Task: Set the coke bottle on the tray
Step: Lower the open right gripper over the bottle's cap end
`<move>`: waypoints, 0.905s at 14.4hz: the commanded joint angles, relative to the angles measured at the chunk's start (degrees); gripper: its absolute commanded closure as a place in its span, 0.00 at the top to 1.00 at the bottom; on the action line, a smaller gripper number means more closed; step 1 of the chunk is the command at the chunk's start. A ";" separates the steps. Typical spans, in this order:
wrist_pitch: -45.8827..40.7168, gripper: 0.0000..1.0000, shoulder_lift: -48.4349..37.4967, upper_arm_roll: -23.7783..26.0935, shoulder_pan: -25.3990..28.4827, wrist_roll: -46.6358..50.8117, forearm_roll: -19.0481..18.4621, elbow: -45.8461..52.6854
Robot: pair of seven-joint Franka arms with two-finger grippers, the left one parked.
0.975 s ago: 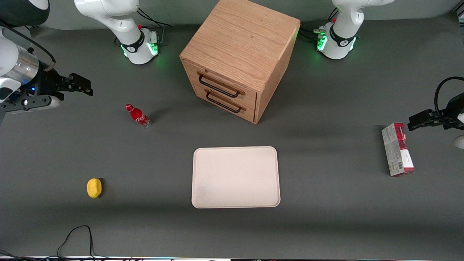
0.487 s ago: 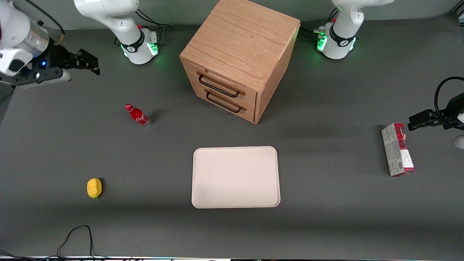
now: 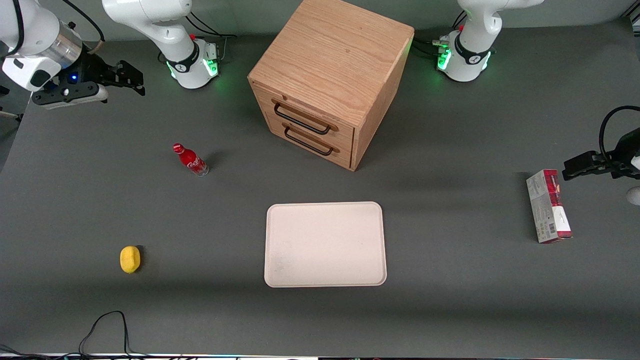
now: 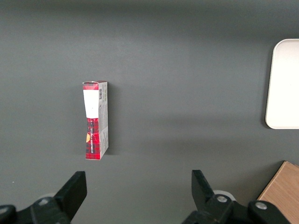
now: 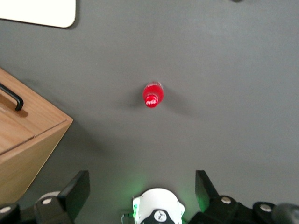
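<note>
On the bench [image 3: 450, 310] we count one coke bottle [image 3: 190, 160], one tray [image 3: 325, 244], one two-drawer wooden cabinet [image 3: 330, 75], one yellow lemon [image 3: 130, 259], one red-and-white carton [image 3: 548, 206], and one working hand [image 3: 131, 80].

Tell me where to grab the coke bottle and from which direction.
Grip the coke bottle around its red-labelled body just under the cap, coming straight down from above. It stands upright on the table with open space all round, and the right wrist view looks down on its cap. The gripper, open, hangs high, nearer to the front camera than the bottle.
</note>
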 commanded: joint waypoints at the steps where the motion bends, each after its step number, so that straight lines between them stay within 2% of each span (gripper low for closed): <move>1: 8.35 1.00 1.25 -0.52 0.28 0.03 1.10 -5.99; 3: 16.26 1.00 2.03 -0.43 0.28 0.12 1.19 -11.80; 7: 24.89 1.00 9.15 -0.43 0.81 0.03 1.28 -14.89; 11: 37.27 1.00 9.25 -0.43 2.13 0.03 1.45 -24.81; 13: 40.46 1.00 9.33 -0.52 2.31 -0.84 1.45 -27.11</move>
